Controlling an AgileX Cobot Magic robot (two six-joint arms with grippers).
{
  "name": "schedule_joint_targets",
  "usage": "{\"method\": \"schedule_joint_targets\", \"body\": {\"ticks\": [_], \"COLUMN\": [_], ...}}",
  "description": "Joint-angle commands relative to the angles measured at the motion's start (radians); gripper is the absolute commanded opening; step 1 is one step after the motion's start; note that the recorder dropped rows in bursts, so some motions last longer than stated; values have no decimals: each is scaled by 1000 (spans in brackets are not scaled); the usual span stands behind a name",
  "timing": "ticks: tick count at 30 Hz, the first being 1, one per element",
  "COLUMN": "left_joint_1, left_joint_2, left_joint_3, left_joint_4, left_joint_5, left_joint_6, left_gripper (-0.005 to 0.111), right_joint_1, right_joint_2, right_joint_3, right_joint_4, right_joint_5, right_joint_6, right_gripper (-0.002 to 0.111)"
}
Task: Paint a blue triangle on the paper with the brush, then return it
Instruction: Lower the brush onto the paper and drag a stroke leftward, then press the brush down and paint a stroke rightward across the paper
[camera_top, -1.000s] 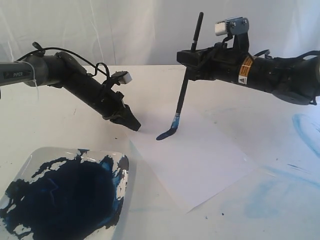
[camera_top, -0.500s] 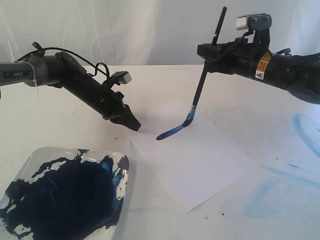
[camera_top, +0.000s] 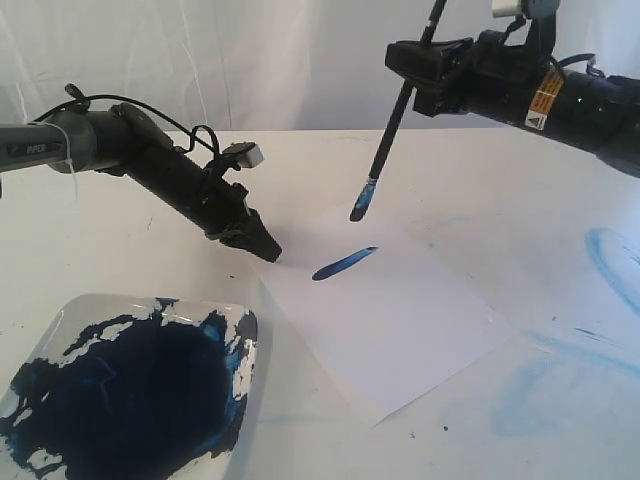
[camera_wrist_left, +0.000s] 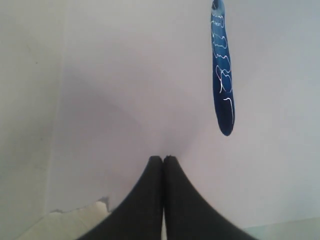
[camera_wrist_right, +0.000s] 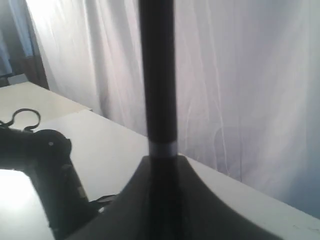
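Note:
My right gripper (camera_top: 415, 72) is shut on the black-handled brush (camera_top: 388, 128) and holds it in the air, its blue tip above the far part of the white paper (camera_top: 400, 320). One short blue stroke (camera_top: 344, 264) lies on the paper; no full blue triangle shows. In the right wrist view the brush (camera_wrist_right: 157, 75) rises from between the shut jaws of my right gripper (camera_wrist_right: 162, 162). My left gripper (camera_top: 268, 248) is shut and empty, its tips pressed on the paper's far-left corner. In the left wrist view my left gripper (camera_wrist_left: 163, 159) rests on the paper (camera_wrist_left: 125, 90) near the stroke (camera_wrist_left: 222, 75).
A white square tray (camera_top: 250, 340) of dark blue paint stands at the front left. Pale blue smears (camera_top: 610, 260) of old paint mark the table (camera_top: 100, 250) at the right. A white curtain (camera_top: 250, 60) hangs behind.
My right gripper has drawn a short blue stroke towards the right, then lifted the brush up off the paper. The left arm has not moved.

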Motion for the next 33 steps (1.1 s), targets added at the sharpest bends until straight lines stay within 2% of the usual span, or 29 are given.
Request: {"method": "schedule_joint_targets", "body": {"ticks": [1,3,9,13,16,23,27,33], "left_joint_1": [-1,-1,-1,-1,-1,-1,-1,-1], "left_joint_2": [-1,-1,-1,-1,-1,-1,-1,-1], "left_joint_3": [-5,-5,-5,-5,-5,-5,-5,-5], "left_joint_4": [-7,-7,-7,-7,-7,-7,-7,-7], "left_joint_5": [30,34,38,38,38,38,38,38], "left_joint_6": [-5,-5,-5,-5,-5,-5,-5,-5], "left_gripper": [0,0,0,0,0,0,0,0], "right_joint_1": [49,84,225,289,339,377,377,377], "right_joint_2": [-64,-98,-201,-209,-185,-114,-86,-54], "right_joint_3": [0,0,0,0,0,0,0,0], "right_joint_4": [-138,-142,-130,-15,131,463,537,542], "right_joint_5": [16,100,523,608,689,702,691,621], "right_joint_6": [109,159,171,141,22,-206,-247,-253], "right_gripper": [0,0,0,0,0,0,0,0]}}
